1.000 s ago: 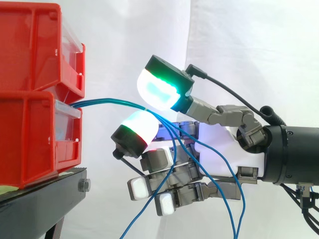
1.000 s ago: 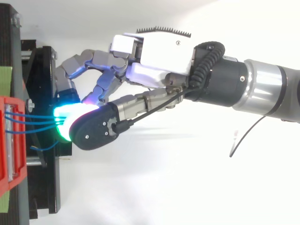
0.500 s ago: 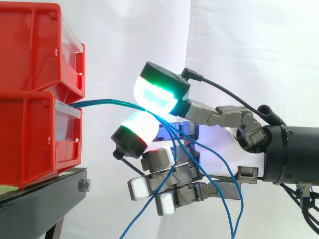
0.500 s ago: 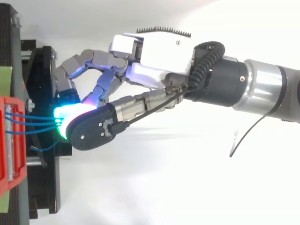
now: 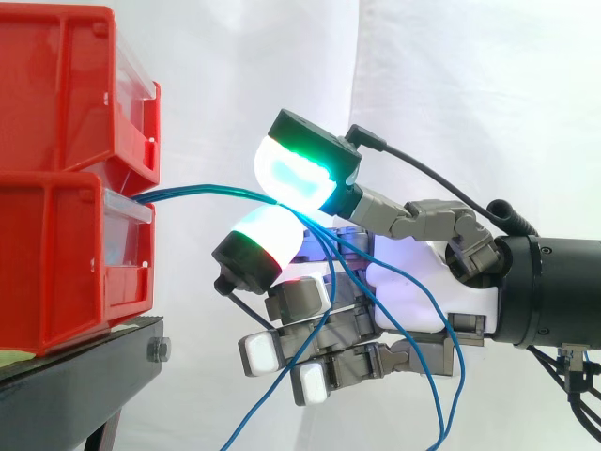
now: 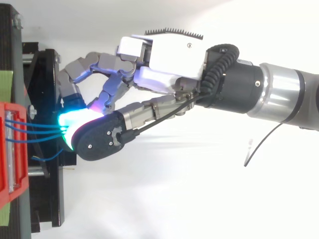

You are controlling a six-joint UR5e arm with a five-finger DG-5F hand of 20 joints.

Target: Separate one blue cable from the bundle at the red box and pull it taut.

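several blue cables (image 5: 202, 194) were pinched by the hand (image 5: 418, 291) near the red bins (image 5: 56, 254).
two glowing pads (image 5: 299, 174), one above the other, were closed on the blue cables a short way out from the lower bin's front; the remaining fingers were curled below them. from that bin's front edge the strands ran nearly level to the pinch point, close together in the side view and slightly fanned in the top view. behind the pads they separated and hung down across the palm. the bins stood on a black stand (image 5: 80, 385).
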